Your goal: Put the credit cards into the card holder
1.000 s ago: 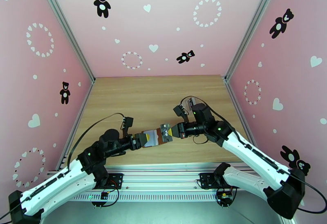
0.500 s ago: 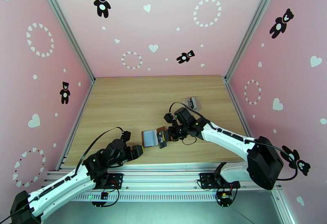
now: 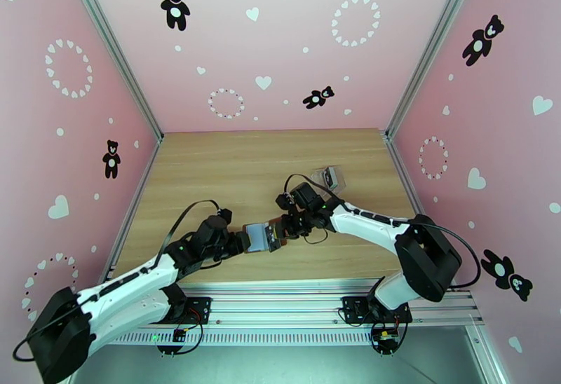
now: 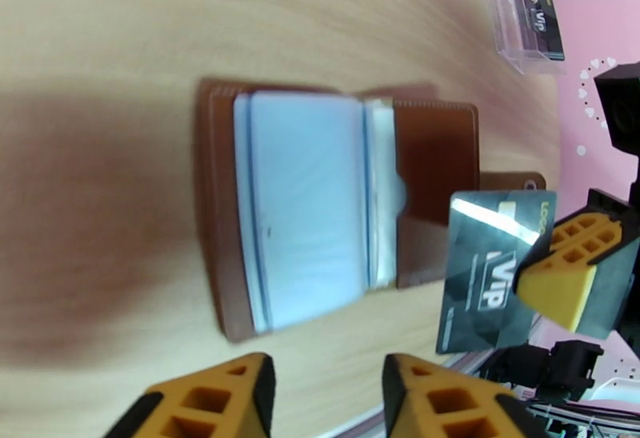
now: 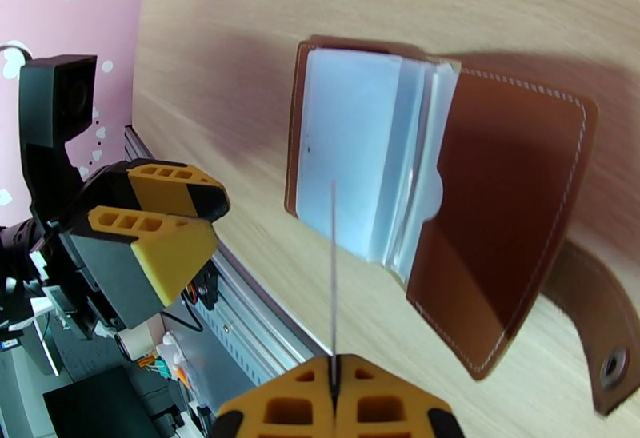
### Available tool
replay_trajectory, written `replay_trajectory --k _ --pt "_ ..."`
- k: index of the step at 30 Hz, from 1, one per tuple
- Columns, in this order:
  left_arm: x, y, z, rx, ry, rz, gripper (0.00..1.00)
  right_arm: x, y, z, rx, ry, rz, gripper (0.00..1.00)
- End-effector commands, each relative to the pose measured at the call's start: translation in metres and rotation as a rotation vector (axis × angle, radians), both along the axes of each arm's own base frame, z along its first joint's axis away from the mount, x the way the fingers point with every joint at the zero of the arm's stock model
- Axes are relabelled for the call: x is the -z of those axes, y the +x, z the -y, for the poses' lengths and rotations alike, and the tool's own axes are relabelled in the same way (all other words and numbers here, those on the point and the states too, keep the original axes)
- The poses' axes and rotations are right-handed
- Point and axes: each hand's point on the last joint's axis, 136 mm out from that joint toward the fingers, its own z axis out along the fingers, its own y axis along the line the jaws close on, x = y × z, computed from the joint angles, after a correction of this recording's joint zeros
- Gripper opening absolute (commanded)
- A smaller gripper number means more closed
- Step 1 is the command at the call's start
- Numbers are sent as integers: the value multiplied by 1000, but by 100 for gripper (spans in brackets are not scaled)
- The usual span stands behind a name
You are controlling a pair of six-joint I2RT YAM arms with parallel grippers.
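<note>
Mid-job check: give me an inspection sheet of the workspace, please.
Surface: wooden table, light grain.
Job's things: brown card holder lying open, pockets up; dark credit card held over its tab side.
Clutter: clear plastic case far right, second card inside.
Grippers: right gripper jaws shut on the credit card; left gripper jaws apart, empty, beside the holder.
Cables: left cable and right cable loop off the wrists.
Surroundings: pink walls, bear and heart prints.
</note>
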Motion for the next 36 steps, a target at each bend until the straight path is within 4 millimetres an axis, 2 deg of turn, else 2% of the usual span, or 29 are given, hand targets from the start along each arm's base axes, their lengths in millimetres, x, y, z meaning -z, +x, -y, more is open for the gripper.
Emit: replay_trajectory --k 1,8,17,28,36 --pt "-9 14 11 40 -2 42 34 2 10 -11 20 7 -3 0" --pt "14 22 13 38 28 -6 27 20 18 -13 35 -31 -8 0" --pt "41 19 9 18 62 -56 25 28 26 -14 45 -49 13 0" --pt "50 17 -1 0 118 -74 25 45 29 -19 43 -57 -8 0" --pt "66 14 -13 -31 187 -112 24 51 29 -22 40 -49 -16 0"
